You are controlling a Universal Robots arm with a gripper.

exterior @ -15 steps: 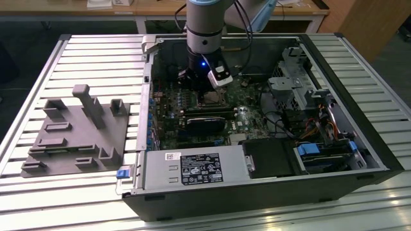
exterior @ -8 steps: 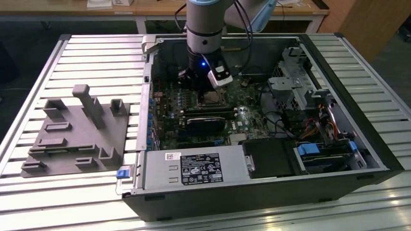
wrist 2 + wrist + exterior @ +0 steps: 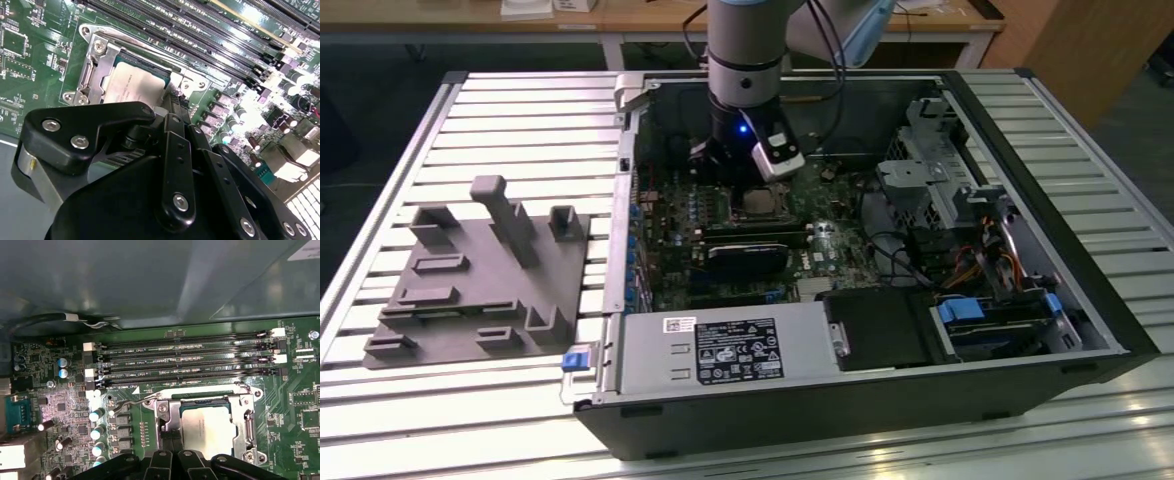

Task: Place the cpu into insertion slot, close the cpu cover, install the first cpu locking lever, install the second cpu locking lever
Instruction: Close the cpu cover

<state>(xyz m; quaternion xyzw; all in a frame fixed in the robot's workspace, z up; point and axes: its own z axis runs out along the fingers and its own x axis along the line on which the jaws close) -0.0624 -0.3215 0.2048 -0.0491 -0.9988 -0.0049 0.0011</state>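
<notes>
Slatted desk (image 3: 400, 130) carries open computer case (image 3: 854, 400), inside it the motherboard (image 3: 295, 440), the gripper (image 3: 169, 437) closed with nothing seen between its tips right at the edge of the cpu cover (image 3: 248, 425), cover lying flat framing the cpu (image 3: 206, 432) seated on the motherboard.

The cpu (image 3: 134, 86) sat in its socket, with the cpu cover (image 3: 101, 64) lying flat around it and the silver top showing through the window. The black end effector (image 3: 172, 111) hung right at the socket's edge, and the memory slots (image 3: 200, 35) ran just beyond.
</notes>
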